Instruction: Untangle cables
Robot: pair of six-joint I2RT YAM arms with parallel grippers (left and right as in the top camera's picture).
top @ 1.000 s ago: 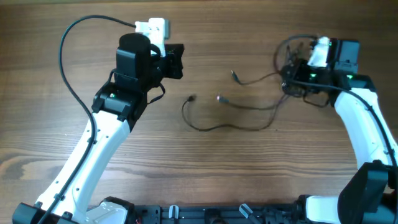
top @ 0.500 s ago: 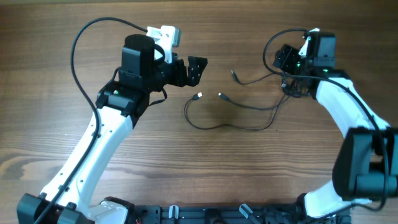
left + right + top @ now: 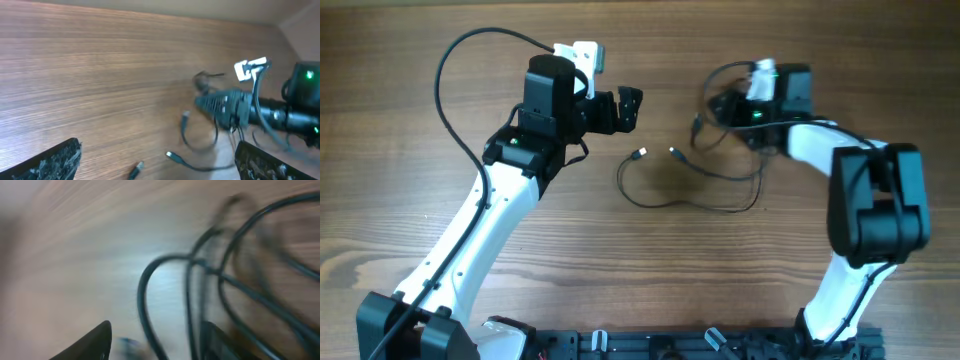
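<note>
1. The cables lie mid-bench between the two arms. They're strung out mostly side to side, with a slack loop sagging toward the robot's base.
2. The left fingers are spread wide with nothing in them, hovering just off the left end of the mess. Two loose plug ends sit close by, a bit toward the base from them.
3. The right fingers are buried in the bunched-up right end, strands all around them. The wrist view there is a blur, so honestly I can't tell if they're pinching a strand or just apart around it.
4. My read: the left arm is nearer the plug ends. So the next grab is down and slightly inward, then a pull leftward along the cables' length, assuming the right end is pinned.
</note>
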